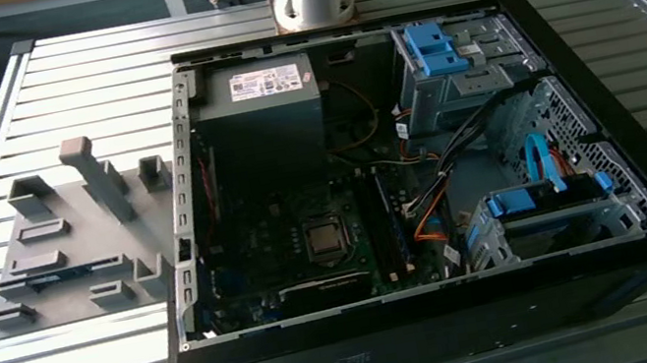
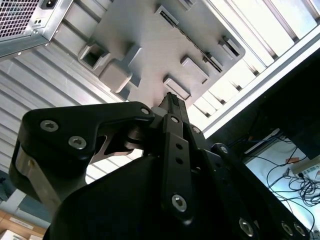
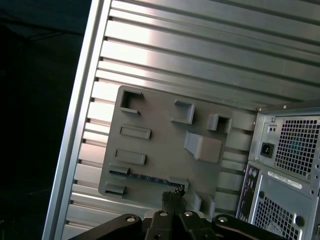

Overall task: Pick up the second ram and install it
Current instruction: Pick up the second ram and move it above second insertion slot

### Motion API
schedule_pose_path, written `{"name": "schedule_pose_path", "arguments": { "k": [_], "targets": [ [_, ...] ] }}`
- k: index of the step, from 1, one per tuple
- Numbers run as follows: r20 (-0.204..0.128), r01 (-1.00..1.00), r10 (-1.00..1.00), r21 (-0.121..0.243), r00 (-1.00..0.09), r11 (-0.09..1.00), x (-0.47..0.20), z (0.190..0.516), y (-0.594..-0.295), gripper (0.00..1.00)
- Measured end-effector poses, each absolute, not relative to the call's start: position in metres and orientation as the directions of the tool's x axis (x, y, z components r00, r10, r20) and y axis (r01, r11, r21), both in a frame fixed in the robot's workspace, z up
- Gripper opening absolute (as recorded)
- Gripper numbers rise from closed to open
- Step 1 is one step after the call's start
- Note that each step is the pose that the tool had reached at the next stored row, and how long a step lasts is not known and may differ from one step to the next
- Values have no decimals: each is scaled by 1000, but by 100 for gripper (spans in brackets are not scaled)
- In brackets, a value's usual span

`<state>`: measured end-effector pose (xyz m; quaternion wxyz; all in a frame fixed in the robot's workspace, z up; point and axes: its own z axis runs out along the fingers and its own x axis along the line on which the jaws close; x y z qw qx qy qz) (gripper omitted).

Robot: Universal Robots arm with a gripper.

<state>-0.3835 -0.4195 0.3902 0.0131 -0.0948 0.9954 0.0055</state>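
Grey holder (image 1: 89, 248) at nine o'clock of the open case (image 1: 390, 334) holds the ram (image 3: 145, 176) edge-up in its slot, with the pincer (image 3: 172, 194) hovering above, closed and empty; descending unopened, it could strike the stick.

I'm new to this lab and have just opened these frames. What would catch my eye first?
The open computer case sits on the slatted metal table, its motherboard exposed. On the exterior view's left lies a grey holder plate, with the second ram resting in one slot. In both wrist views the gripper hangs above that plate, shut and holding nothing.
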Motion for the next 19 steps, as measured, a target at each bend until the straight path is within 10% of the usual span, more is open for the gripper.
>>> {"name": "schedule_pose_path", "arguments": {
  "k": [19],
  "targets": [
    [-27,-219,-218,8,-975,976,-384,390,-419,11]
  ]
}}
